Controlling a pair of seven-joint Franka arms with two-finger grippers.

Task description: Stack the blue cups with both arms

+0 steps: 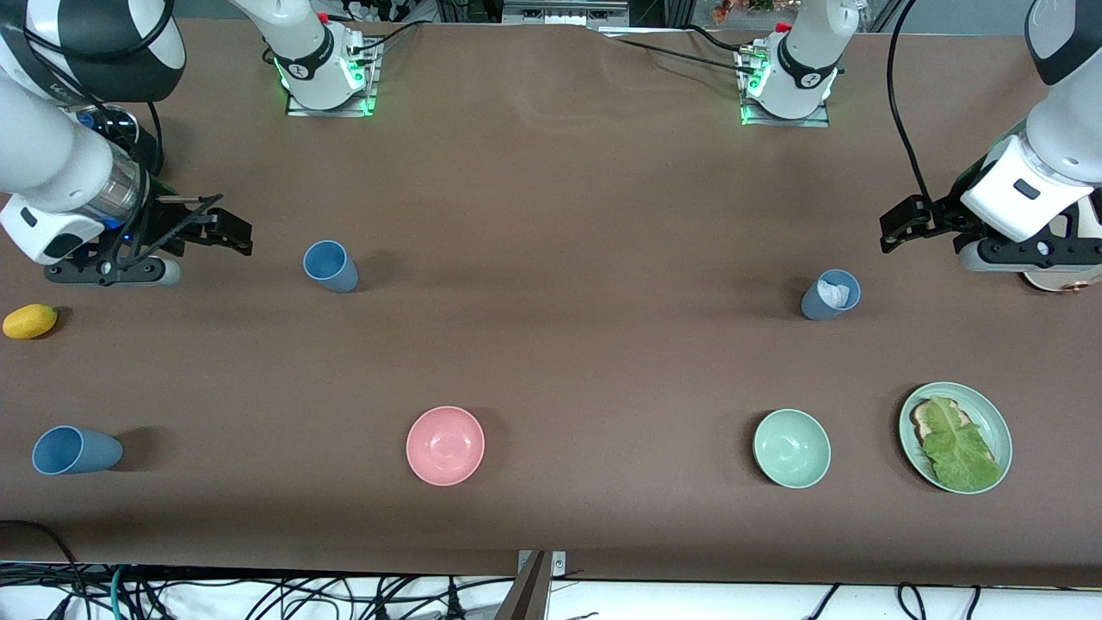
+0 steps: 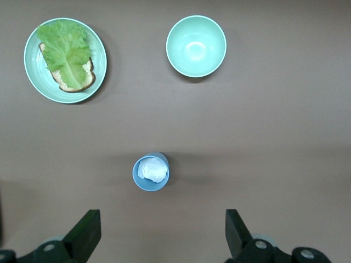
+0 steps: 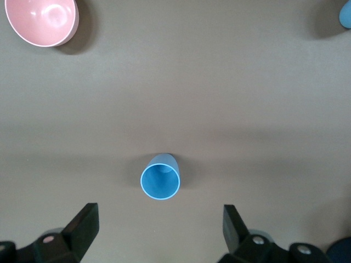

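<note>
Three blue cups stand apart on the table

Matte plastic blue cups, glossy pink bowl, brown cloth-like table

Brown table bears three blue cups (upright), bowls, plate, lemon.

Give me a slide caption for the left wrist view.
Open left gripper above a paper-stuffed blue cup.
</note>
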